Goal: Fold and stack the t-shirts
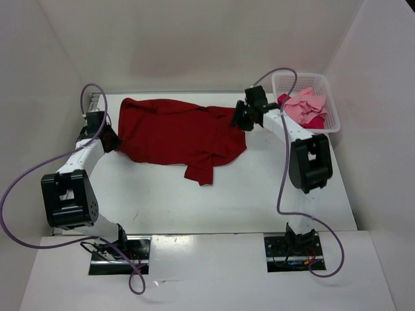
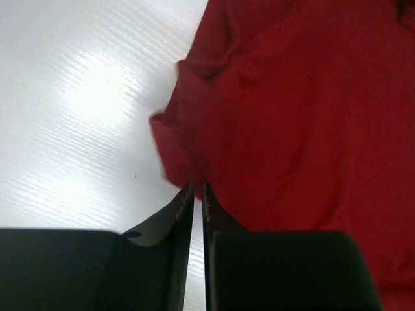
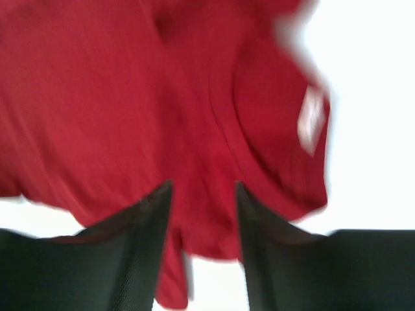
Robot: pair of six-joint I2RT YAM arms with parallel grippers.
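Nearest the arm bases the counter is bare. Just beyond it, one sleeve of the dark red t-shirt points toward the near edge. The shirt body lies rumpled and unfolded, its long axis running left to right between the two arms.

The left gripper sits at the shirt's left end, its jaws drawn almost together with the tips against the cloth edge. I cannot tell from the left wrist view whether any fold is pinched between them. The right gripper is at the opposite end, over the collar, jaws spread and released. That wrist view is blurred.

Each arm has its own end within reach, so the shirt could probably be straightened along that axis.

Farthest back on the right, the white mesh basket holds the light pink t-shirt and the crimson-pink t-shirt, both crumpled.
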